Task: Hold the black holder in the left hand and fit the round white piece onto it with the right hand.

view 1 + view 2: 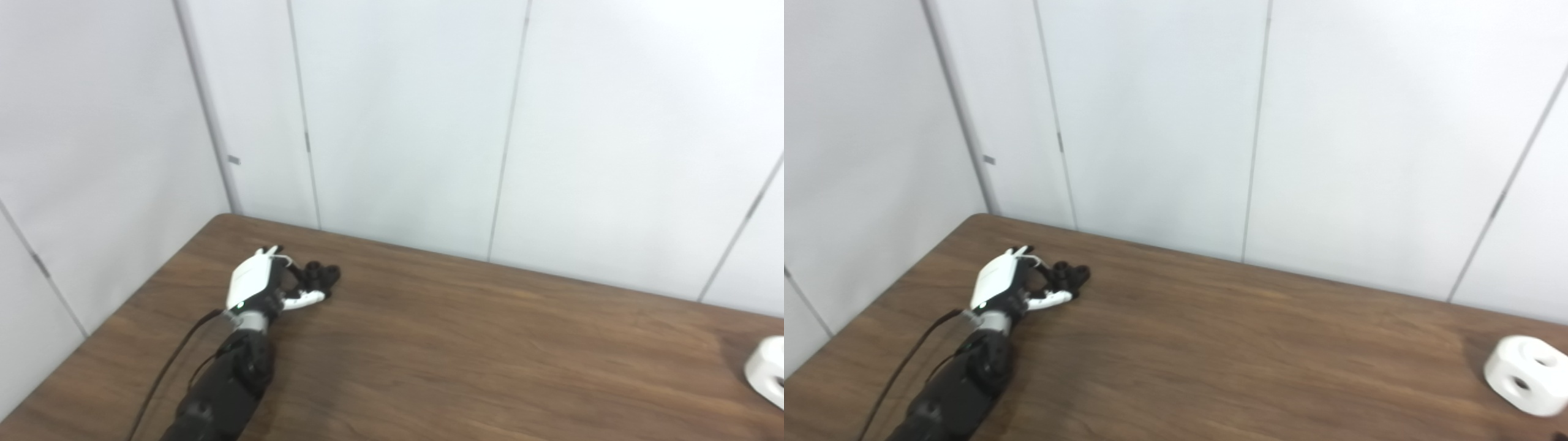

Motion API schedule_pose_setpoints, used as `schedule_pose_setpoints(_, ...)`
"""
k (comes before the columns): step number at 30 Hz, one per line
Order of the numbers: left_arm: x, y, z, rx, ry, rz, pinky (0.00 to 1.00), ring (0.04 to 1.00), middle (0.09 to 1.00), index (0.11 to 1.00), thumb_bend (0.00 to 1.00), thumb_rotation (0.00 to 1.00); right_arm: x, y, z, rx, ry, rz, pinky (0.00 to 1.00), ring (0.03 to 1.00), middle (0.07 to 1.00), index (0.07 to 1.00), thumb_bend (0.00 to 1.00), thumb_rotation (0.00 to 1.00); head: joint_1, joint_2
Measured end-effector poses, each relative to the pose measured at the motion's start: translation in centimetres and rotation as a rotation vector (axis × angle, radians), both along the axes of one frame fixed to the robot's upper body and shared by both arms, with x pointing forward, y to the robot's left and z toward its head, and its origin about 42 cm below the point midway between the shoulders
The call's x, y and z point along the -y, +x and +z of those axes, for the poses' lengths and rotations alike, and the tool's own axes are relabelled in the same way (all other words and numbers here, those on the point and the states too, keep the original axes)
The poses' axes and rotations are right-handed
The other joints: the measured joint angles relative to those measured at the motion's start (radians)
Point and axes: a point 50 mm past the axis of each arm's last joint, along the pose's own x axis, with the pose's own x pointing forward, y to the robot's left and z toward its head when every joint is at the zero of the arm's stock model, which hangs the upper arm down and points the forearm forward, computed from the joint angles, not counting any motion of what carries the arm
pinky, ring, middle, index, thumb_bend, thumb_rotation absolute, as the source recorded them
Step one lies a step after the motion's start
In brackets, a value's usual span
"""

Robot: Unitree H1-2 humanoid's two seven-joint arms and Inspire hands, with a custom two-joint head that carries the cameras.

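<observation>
My left hand (263, 283) is out at the far-left corner of the counter (1249, 355), fingers (304, 298) curled around the black holder (318, 275) — whether the grip has fully closed or they are only cupping it, I cannot tell, since the holder is small and dark against dark fingers. It looks to be resting on the wood, not lifted. Reaching there makes sense: the holder has to be in this hand first, so the other part has something steady to go onto.

Holder orientation — hard to read. It shows as a lumpy dark cluster sticking out past my fingertips toward the right and a bit away from me, so I'd guess its long axis runs roughly along the line of my forearm, tip pointing off to the far right. Low confidence on that.

The round white piece (1526, 373) sits at the far right edge of the counter, well apart from the holder, untouched. It lies on a flat side, stubby, with no clear long axis; dark holes show on its top and on the side facing me. Which hole takes the holder I can't say.

My right hand is not in view, so its fingers are unknown.

Judgement: step one, securing the holder; fitting not yet begun.
</observation>
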Motion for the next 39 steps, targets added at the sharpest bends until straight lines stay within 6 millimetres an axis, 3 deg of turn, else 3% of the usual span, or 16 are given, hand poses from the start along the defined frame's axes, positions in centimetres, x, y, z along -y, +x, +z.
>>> schedule_pose_setpoints(9,2.6,-3.2,0.2,0.029,-0.029,-0.119,1.0,1.0,0.967,0.481,0.52,0.04,-0.7,0.1,0.0,0.003,0.011,-0.01,0.74,0.865,0.87,0.822,0.82,0.8,-0.025,0.005)
schedule_pose_setpoints(15,5.0,-4.8,-0.4,0.044,-0.08,-0.181,1.0,1.0,0.967,0.481,0.52,0.04,-1.2,0.4,0.1,0.012,0.019,-0.006,0.72,0.86,0.867,0.818,0.84,0.79,-0.028,-0.009)
schedule_pose_setpoints(20,5.7,-5.6,-0.6,0.053,-0.097,-0.208,1.0,1.0,0.957,0.481,0.52,0.04,-1.6,0.6,0.1,0.016,0.019,-0.002,0.71,0.855,0.865,0.823,0.81,0.79,-0.04,0.0)
schedule_pose_setpoints(26,7.9,-7.3,-0.7,0.045,-0.106,-0.271,1.0,1.0,0.946,0.48,0.52,0.04,-2.5,0.7,0.2,0.015,0.029,0.018,0.79,0.895,0.896,0.844,0.82,0.78,-0.084,0.026)
schedule_pose_setpoints(27,8.3,-7.5,-0.8,0.044,-0.109,-0.277,1.0,1.0,0.944,0.48,0.52,0.04,-2.9,0.7,0.3,0.012,0.033,0.02,0.9,0.947,0.947,0.903,0.62,0.72,-0.089,0.029)
schedule_pose_setpoints(28,8.5,-7.7,-0.7,0.046,-0.108,-0.282,1.0,1.0,0.942,0.48,0.52,0.04,-3.1,0.7,0.3,0.011,0.032,0.021,0.95,0.973,0.973,0.938,0.43,0.59,-0.089,0.029)
schedule_pose_setpoints(29,8.9,-8.0,-0.6,0.046,-0.098,-0.294,1.0,1.0,0.941,0.48,0.52,0.04,-3.4,0.7,0.3,0.005,0.031,0.021,0.98,0.989,0.989,0.96,0.31,0.46,-0.094,0.029)
schedule_pose_setpoints(31,9.6,-8.7,-0.6,0.046,-0.091,-0.317,1.0,1.0,0.943,0.48,0.52,0.04,-3.7,0.7,0.2,0.002,0.031,0.021,0.99,0.998,0.998,0.97,0.23,0.34,-0.106,0.04)
schedule_pose_setpoints(32,9.9,-9.0,-0.6,0.044,-0.096,-0.323,1.0,1.0,0.945,0.481,0.52,0.04,-3.8,0.7,0.2,-0.002,0.033,0.019,1.0,1.0,1.0,0.975,0.2,0.15,-0.112,0.044)
schedule_pose_setpoints(33,10.2,-9.3,-0.7,0.043,-0.101,-0.326,1.0,1.0,0.944,0.481,0.52,0.04,-3.8,0.7,0.2,-0.006,0.032,0.017,1.0,1.0,1.0,0.976,0.2,0.11,-0.121,0.049)
schedule_pose_setpoints(36,10.8,-10.5,-0.6,0.042,-0.116,-0.345,1.0,1.0,0.941,0.481,0.52,0.04,-4.0,0.7,0.2,-0.011,0.019,0.016,1.0,1.0,0.997,0.975,0.23,0.13,-0.146,0.066)
schedule_pose_setpoints(37,11.2,-11.0,-0.6,0.044,-0.124,-0.352,1.0,1.0,0.938,0.481,0.52,0.04,-4.1,0.7,0.2,-0.013,0.017,0.015,1.0,0.993,0.988,0.965,0.29,0.27,-0.153,0.075)
schedule_pose_setpoints(39,11.7,-11.7,-0.8,0.041,-0.133,-0.361,1.0,1.0,0.937,0.481,0.52,0.04,-4.1,0.7,0.2,-0.015,0.015,0.014,0.99,0.979,0.976,0.952,0.33,0.38,-0.163,0.087)
